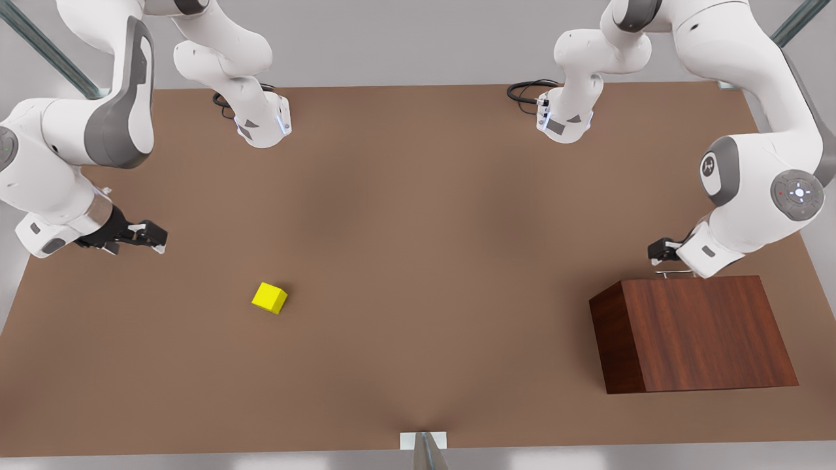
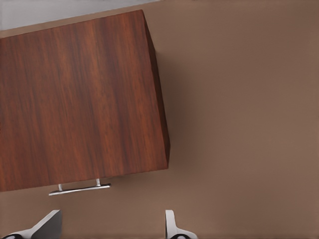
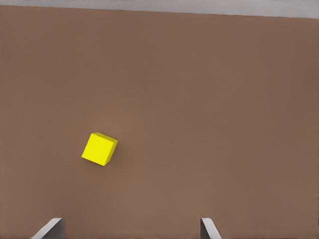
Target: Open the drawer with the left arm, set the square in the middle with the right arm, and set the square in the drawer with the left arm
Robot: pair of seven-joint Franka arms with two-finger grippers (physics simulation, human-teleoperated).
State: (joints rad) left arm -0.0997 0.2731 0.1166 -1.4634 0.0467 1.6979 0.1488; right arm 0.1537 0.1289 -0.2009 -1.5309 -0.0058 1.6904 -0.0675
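Both grippers are hanging wide open and empty. We are seeing the left gripper (image 1: 661,250) hovering just beside the silver handle (image 2: 79,188) of the shut drawer (image 1: 699,333), on the front view's right. Our right gripper (image 1: 149,236) is waiting near the left edge, apart from the yellow square (image 1: 270,297) lying on the plain brown tabletop (image 1: 431,228). Grey floor is showing beyond the table's far edge.

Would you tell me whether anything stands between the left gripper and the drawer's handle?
Nothing visible does. The left gripper, fingers open, hovers just off the silver handle of the shut drawer, with bare tabletop between them.
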